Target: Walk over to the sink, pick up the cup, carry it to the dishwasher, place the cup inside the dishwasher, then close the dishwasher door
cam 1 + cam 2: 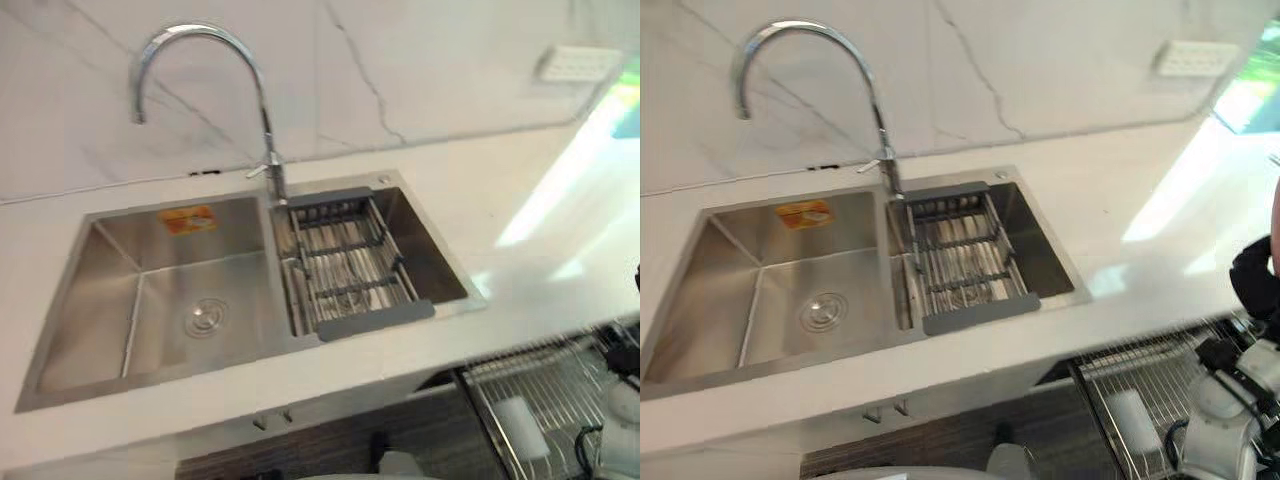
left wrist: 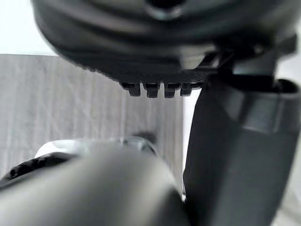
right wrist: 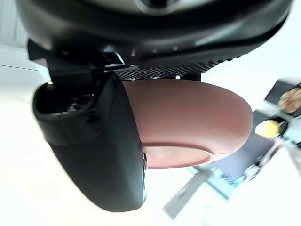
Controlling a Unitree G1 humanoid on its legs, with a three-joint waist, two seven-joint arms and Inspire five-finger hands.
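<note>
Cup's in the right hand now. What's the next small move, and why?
Probably turn right and lower the cup toward the dishwasher rack. The right hand has its thumb curled round the cup, and the rack sits pulled out below the counter at the lower right, close to that hand.
</note>
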